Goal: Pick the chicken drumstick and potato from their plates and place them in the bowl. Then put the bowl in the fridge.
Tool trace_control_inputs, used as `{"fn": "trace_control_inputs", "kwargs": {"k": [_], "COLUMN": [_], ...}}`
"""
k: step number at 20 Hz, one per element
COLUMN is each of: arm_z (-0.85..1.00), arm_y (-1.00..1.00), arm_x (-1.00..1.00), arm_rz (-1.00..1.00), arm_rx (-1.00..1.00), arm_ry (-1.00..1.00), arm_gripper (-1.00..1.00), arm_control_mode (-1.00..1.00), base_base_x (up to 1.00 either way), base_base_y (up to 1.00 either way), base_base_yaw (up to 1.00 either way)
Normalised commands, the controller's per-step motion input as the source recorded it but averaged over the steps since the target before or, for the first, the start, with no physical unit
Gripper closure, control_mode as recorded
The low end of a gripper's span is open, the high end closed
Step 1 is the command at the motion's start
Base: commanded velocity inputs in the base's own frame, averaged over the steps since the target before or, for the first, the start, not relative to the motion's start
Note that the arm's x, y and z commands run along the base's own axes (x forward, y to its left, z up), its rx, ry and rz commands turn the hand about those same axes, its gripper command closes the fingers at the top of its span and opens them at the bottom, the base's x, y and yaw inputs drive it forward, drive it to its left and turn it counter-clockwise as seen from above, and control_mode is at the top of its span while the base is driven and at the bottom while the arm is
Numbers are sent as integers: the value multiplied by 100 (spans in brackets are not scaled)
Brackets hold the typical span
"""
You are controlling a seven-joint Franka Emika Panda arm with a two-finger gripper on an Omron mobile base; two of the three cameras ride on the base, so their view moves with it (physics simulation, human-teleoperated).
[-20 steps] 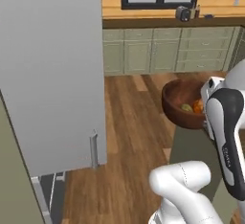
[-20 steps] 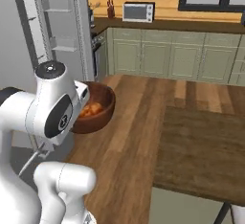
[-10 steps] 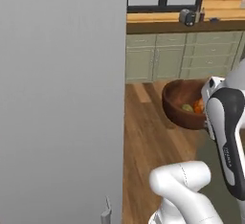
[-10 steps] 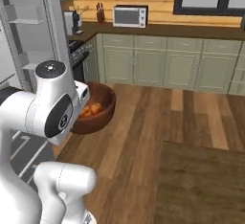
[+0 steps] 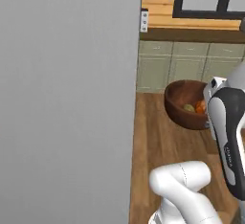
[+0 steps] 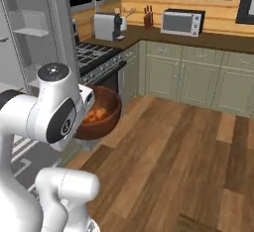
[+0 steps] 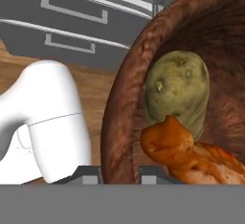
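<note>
While gripped by its rim in the closed end effector [image 7: 119, 170], dark wooden bowl [image 5: 184, 104] held above wood floor [image 6: 168, 151], potato [image 7: 177, 90] and chicken drumstick [image 7: 184, 153] touching inside, grey fridge [image 5: 67, 98] door at left

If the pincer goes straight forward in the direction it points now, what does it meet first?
The pincer is shut on the bowl rim, so the rim is already in its line. Beyond it lie the drumstick and potato; the drumstick looks nearer, though depth is unclear.
</note>
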Motion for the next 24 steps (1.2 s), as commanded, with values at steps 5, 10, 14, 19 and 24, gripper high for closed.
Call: {"fn": "trace_control_inputs", "kwargs": {"k": [5, 10, 14, 19, 24], "arm_z": [0, 0, 0, 0, 0], "arm_y": [0, 0, 0, 0, 0], "arm_x": [0, 0, 0, 0, 0], "arm_rz": [0, 0, 0, 0, 0], "arm_rx": [0, 0, 0, 0, 0], "arm_ry": [0, 0, 0, 0, 0], "arm_gripper": [100, 100, 100, 100, 100], "arm_control_mode": [100, 100, 100, 100, 100], "base_base_x": [27, 67, 28, 0, 16], "base_base_y": [-23, -16, -13, -1, -48], "base_base_yaw": [79, 84, 85, 77, 77]}}
